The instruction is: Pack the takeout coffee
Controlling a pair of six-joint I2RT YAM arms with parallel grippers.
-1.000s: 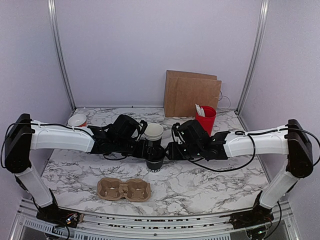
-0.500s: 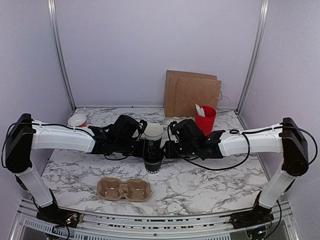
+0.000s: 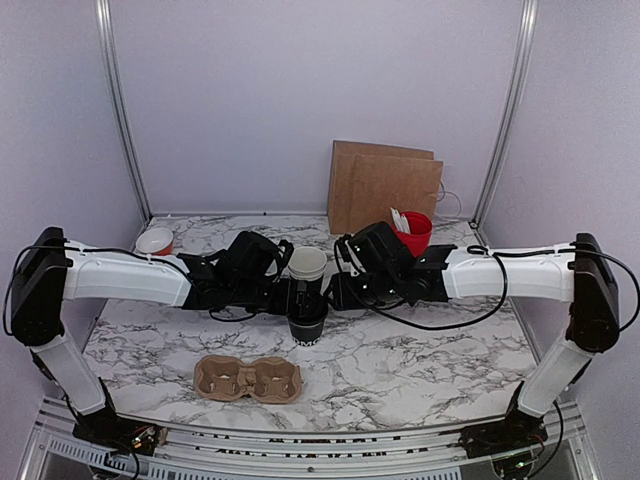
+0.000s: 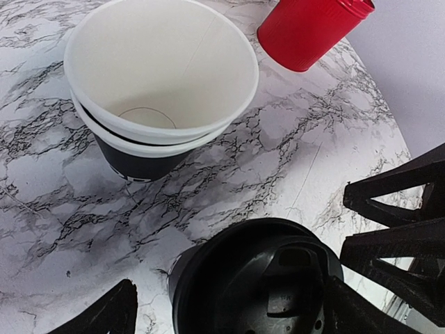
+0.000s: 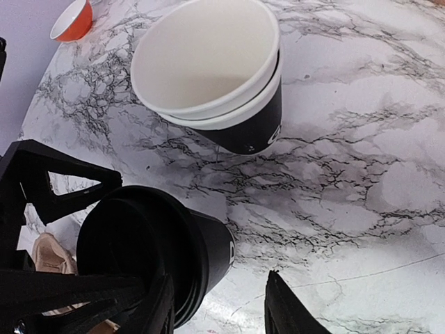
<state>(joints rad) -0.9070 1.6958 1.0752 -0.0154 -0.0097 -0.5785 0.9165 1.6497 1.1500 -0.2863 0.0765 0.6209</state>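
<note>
1. At the far left, toward the back of the marbled surface [image 3: 420, 370], sits a small orange-and-white bowl [image 3: 155, 240].
2. Near the front edge, left of centre, lies a cardboard cup carrier [image 3: 248, 378] with its two wells facing up.
3. My left fingers [image 4: 104, 316] are spread wide and straddle the black paper cup [image 3: 307, 332]. Bare surface shows between one finger and the cup wall. The other finger sits close beside the cup, and I cannot tell whether it touches.
4. That cup, the takeout coffee, stands upright at mid-surface just behind the carrier, with its black lid [image 4: 278, 278] on top.
5. Just behind it, and apart from it, a cream cup [image 4: 160, 69] stands nested in a second black cup [image 4: 135, 163].
6. My right fingers [image 5: 281, 313] reach in from the right, partly apart, with bare surface between them. One is at the lidded cup's rim, and I cannot tell whether it makes contact.
7. Brown paper bags [image 3: 385, 188] lean on the back wall. A red cup [image 3: 412, 238] holding white utensils stands in front of them.
</note>
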